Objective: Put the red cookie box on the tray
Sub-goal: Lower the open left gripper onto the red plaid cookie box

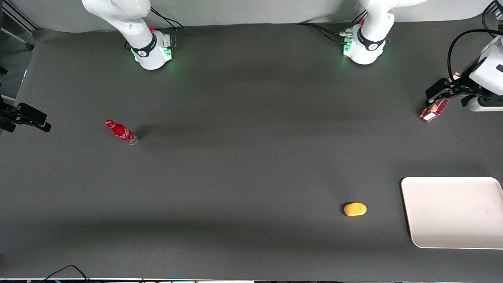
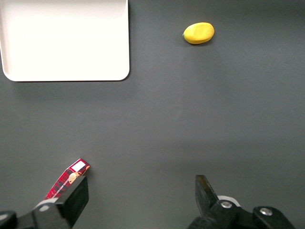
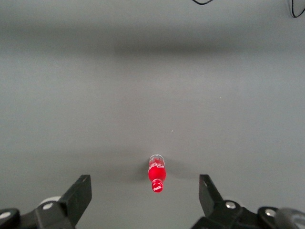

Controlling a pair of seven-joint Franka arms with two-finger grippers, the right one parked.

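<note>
The red cookie box [image 1: 434,111] is a slim dark-red carton with a white label, at the working arm's end of the table. It is farther from the front camera than the tray [image 1: 452,220]. My left gripper [image 1: 448,93] hovers over it, open and empty. In the left wrist view the box [image 2: 68,176] pokes out past one finger [image 2: 76,200], outside the gap of the gripper [image 2: 142,183]. That finger hides part of the box. The white tray [image 2: 66,43] holds nothing.
A yellow oval object [image 1: 355,209] lies beside the tray, toward the middle of the table; it also shows in the left wrist view [image 2: 198,33]. A red bottle [image 1: 121,131] stands toward the parked arm's end.
</note>
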